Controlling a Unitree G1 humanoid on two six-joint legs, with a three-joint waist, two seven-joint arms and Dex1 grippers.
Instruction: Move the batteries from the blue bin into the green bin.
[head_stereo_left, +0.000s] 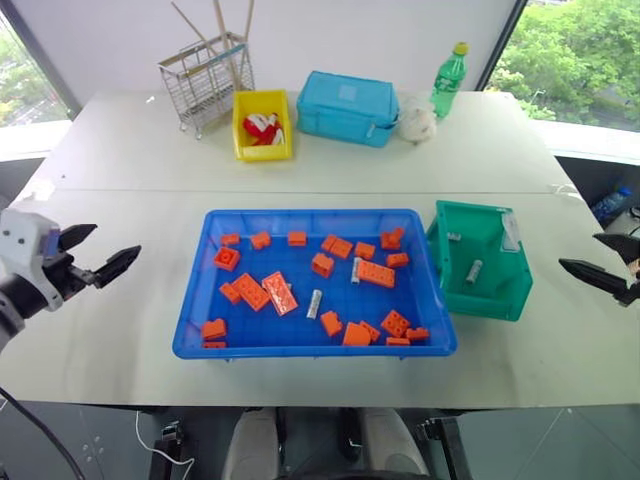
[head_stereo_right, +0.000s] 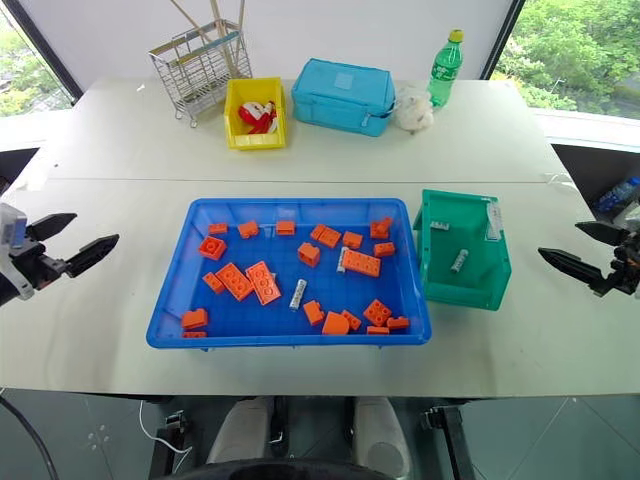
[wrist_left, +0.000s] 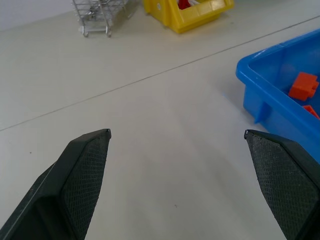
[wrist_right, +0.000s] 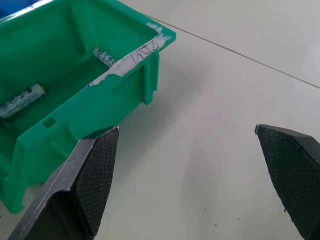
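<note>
Among orange bricks (head_stereo_left: 280, 293), silver cylindrical batteries (head_stereo_left: 314, 304).

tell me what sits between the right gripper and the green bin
Nothing: in the left eye view, only bare white table lies between the open right gripper and the green bin. The right wrist view shows the same bare stretch.

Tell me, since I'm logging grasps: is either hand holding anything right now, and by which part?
Nothing is held. The left hand and right hand are both open and empty, out beside the blue bin and green bin.
</note>
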